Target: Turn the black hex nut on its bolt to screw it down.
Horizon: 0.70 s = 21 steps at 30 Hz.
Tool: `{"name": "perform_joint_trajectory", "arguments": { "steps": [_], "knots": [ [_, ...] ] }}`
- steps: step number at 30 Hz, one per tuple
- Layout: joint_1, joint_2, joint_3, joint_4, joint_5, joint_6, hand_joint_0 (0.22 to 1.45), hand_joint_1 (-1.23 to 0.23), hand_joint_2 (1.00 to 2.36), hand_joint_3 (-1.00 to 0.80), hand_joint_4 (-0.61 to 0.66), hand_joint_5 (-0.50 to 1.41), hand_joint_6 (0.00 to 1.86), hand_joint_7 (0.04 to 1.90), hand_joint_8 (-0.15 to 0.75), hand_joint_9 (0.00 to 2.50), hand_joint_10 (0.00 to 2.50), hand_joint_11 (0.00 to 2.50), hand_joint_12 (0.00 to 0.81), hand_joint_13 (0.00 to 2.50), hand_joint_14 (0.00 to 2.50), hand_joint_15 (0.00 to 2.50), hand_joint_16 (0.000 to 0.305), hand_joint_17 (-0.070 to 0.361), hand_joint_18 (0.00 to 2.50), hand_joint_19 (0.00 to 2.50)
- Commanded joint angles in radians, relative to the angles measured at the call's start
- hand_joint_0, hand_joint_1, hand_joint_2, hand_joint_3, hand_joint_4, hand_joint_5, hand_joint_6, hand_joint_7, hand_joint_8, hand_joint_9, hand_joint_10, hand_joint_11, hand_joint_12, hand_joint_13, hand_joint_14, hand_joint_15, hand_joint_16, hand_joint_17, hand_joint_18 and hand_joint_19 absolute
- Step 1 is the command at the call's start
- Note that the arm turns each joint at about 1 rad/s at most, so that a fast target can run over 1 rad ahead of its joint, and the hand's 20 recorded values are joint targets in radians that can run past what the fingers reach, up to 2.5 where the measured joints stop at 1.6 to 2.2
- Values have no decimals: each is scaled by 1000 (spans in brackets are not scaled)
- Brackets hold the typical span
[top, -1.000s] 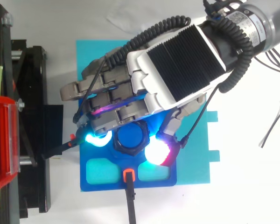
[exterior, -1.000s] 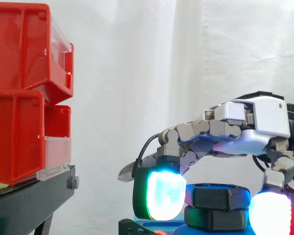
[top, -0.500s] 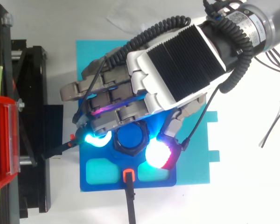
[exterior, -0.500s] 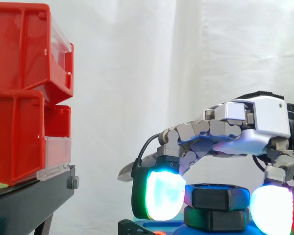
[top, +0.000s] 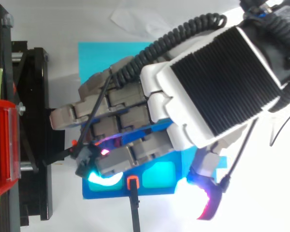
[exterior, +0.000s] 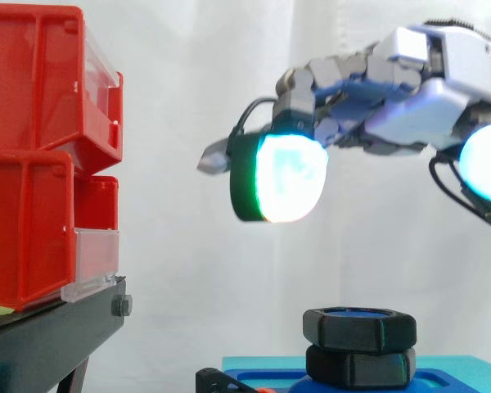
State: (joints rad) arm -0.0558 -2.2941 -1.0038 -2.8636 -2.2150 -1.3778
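Note:
The black hex nut point(exterior: 359, 328) sits on its blue bolt, whose top point(exterior: 349, 312) shows just inside the nut. Directly below it is a second black hex piece point(exterior: 360, 366), resting on the blue fixture point(exterior: 446, 379). My hand point(exterior: 409, 94) hangs well above the nut, with a wide band of curtain between them. It is open: the fingers are loosely bent, the glowing finger pad point(exterior: 286, 176) and thumb pad point(exterior: 487, 160) stand far apart, and nothing is between them. In the top view the hand point(top: 208, 92) covers the nut and most of the blue fixture point(top: 154, 189).
Red bins point(exterior: 33, 164) are stacked on the black stand point(exterior: 49, 336) at the left, near the fixture. A cyan mat point(top: 101, 55) lies under the fixture. A black clamp with an orange tip holds the fixture's front edge.
The hand was down around the nut with its pads on either side. It has let go and risen straight up, well above the nut.

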Motion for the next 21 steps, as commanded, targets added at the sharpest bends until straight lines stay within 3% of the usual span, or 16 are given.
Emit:
{"name": "perform_joint_trajectory", "arguments": {
  "steps": [1, 4, 6, 10, 14, 15, 17, 19, 21],
  "knots": [
    [5, 35, 11, -126, 17, -41, 325, -466, 1000, -500, 328, -176, 503, 1008, 308, 594, 9, 290, 437, 376, 1, 10, 79, 177, 475, 400],
    [2, 58, 10, -235, 89, -81, 335, -468, 1000, -500, 322, -176, 503, 1007, 305, 593, 9, 291, 433, 377, 0, 8, 78, 174, 473, 402],
    [-1, 70, 8, -286, 109, -98, 337, -469, 1000, -500, 322, -175, 503, 1005, 305, 594, 10, 291, 432, 379, 0, 17, 77, 174, 474, 402],
    [-6, 96, -1, -347, 118, -122, 346, -472, 1000, -500, 321, -174, 503, 1005, 301, 593, 10, 296, 429, 381, 0, 19, 76, 171, 472, 403],
    [-12, 137, -55, -353, 118, -135, 351, -512, 1000, -500, 322, -173, 503, 998, 300, 595, 10, 289, 426, 378, 0, 9, 75, 169, 470, 396],
    [-13, 194, -134, -338, 133, -135, 352, -522, 1000, -500, 317, -172, 503, 995, 299, 597, 11, 285, 425, 378, 0, 6, 75, 169, 468, 397],
    [-10, 240, -203, -315, 159, -135, 352, -530, 1000, -500, 319, -171, 503, 990, 301, 608, 9, 285, 425, 378, 0, 9, 75, 169, 468, 397],
    [-6, 312, -322, -249, 210, -130, 354, -532, 1000, -500, 304, -178, 503, 960, 298, 610, 9, 286, 423, 379, 0, 3, 75, 169, 467, 397],
    [-4, 355, -383, -203, 230, -124, 361, -534, 1000, -500, 188, -225, 502, 766, 273, 539, 4, 135, 404, 344, 0, 0, 74, 167, 471, 376]
  ]
}}
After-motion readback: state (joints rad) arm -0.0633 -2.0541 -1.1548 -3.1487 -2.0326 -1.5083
